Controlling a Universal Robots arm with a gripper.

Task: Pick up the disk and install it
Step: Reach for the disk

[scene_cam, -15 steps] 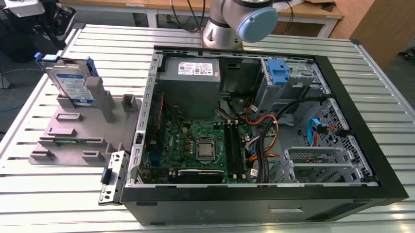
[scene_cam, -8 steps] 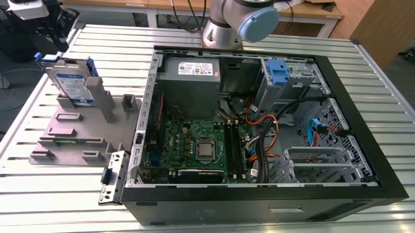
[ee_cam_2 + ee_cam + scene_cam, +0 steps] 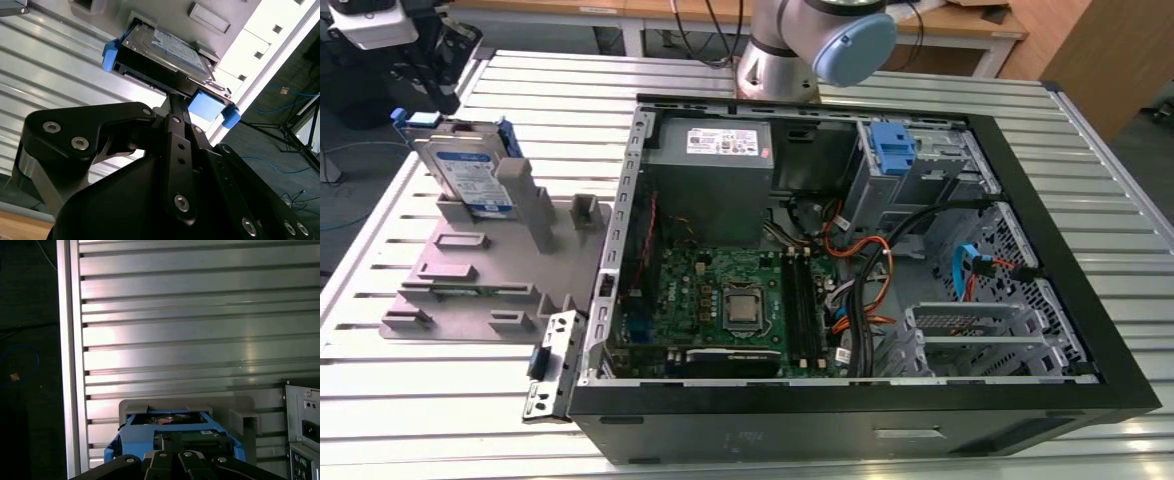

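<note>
The disk (image 3: 464, 172), a silver drive with a white and blue label and blue rails, stands on edge in a slot of the grey fixture (image 3: 467, 275) at the exterior view's left. My gripper (image 3: 434, 100) hangs right above its top edge. In the second wrist view the black fingers (image 3: 175, 117) come together to a narrow tip, so the gripper (image 3: 172, 100) is shut right at the dark edge of the disk (image 3: 165, 50). The first wrist view shows the gripper (image 3: 172, 442) over the blue-railed disk (image 3: 170, 422), which still sits in the fixture (image 3: 240, 415).
An open black computer case (image 3: 854, 405) lies to the exterior view's right of the fixture, with a grey power supply (image 3: 714, 165), a green motherboard (image 3: 720, 300) and a blue bracket (image 3: 891, 150) in the drive bay. The slatted metal table (image 3: 400, 400) ends just beyond the fixture.
</note>
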